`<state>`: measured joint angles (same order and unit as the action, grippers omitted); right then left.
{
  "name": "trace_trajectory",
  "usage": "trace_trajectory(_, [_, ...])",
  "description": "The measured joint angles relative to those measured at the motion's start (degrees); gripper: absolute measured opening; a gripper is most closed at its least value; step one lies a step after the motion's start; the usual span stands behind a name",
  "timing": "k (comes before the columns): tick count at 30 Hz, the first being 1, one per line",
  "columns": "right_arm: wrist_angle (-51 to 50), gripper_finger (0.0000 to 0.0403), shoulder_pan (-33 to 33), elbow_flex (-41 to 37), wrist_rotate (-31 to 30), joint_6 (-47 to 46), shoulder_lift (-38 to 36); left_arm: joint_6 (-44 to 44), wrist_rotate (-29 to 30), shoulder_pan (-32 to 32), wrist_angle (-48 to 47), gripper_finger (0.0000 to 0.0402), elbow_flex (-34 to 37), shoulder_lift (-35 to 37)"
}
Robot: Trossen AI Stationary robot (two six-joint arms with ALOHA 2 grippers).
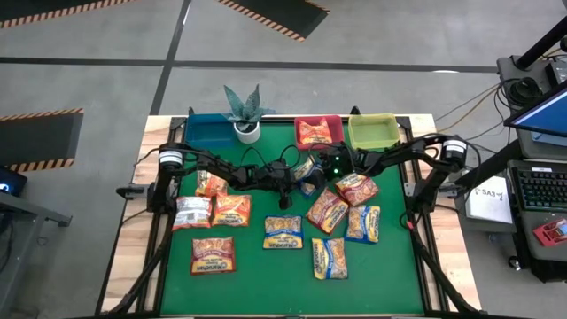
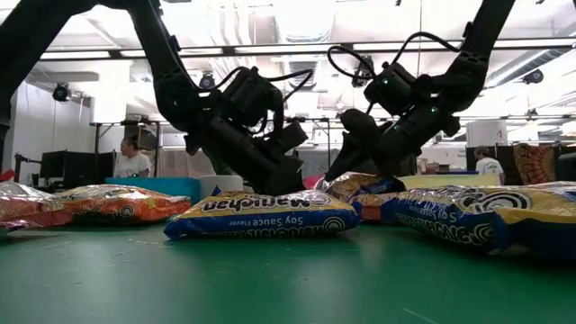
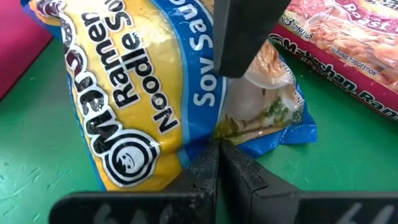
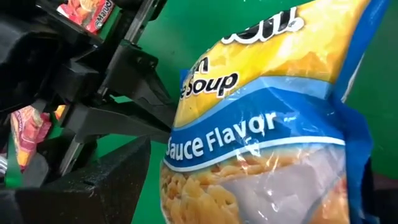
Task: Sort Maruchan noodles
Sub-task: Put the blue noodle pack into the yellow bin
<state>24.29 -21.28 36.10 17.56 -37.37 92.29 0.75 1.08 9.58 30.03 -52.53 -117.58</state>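
Several Maruchan noodle packets lie flat on the green table (image 1: 266, 283): maroon ones (image 1: 213, 255), orange ones (image 1: 231, 210) and blue-and-yellow ones (image 1: 283, 231). At the table's middle, a blue-and-yellow soy-sauce packet (image 3: 143, 93) sits between both grippers. My left gripper (image 3: 217, 144) is shut at its edge. My right gripper (image 4: 249, 186) comes from the right and is open, with one finger (image 4: 106, 180) on either side of the same packet (image 4: 261, 124). My left gripper pinches the packet's blue edge (image 3: 231, 138) between its two fingertips. It comes slanting down from the table's left. The packet stands tilted beyond the fingers, its printed face toward the wrist camera. My right gripper has one finger (image 3: 249, 37) across the packet's face; I cannot tell whether it touches.
At the far edge stand a blue bin (image 1: 211, 131), a red bin (image 1: 337, 121) with an orange packet in it, and a yellow-green bin (image 1: 373, 130). A potted plant (image 1: 245, 111) stands between the blue and red bins. Maroon packets (image 1: 356, 188) lie just right of the grippers.
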Motion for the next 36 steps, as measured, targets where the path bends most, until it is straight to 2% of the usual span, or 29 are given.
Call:
trace_trajectory(5, [-0.4,0.0314,0.0,0.0,0.0,0.6,-1.4,0.0,0.0,0.0,0.0,0.0000,0.0,0.0])
trace_trajectory(19, [-0.7,0.0173,0.0,0.0,0.4,0.8,-1.8,0.0,0.0,0.0,0.2,0.0000,0.1,0.2])
trace_trajectory(27, [-0.8,0.0117,-0.1,0.0,0.4,0.8,-1.8,0.0,0.0,0.0,-0.3,0.0000,0.1,0.8])
trace_trajectory(36, [-1.2,0.0071,-0.1,0.0,0.4,0.8,-1.8,0.1,-0.2,0.0,-5.8,0.0000,0.2,4.0])
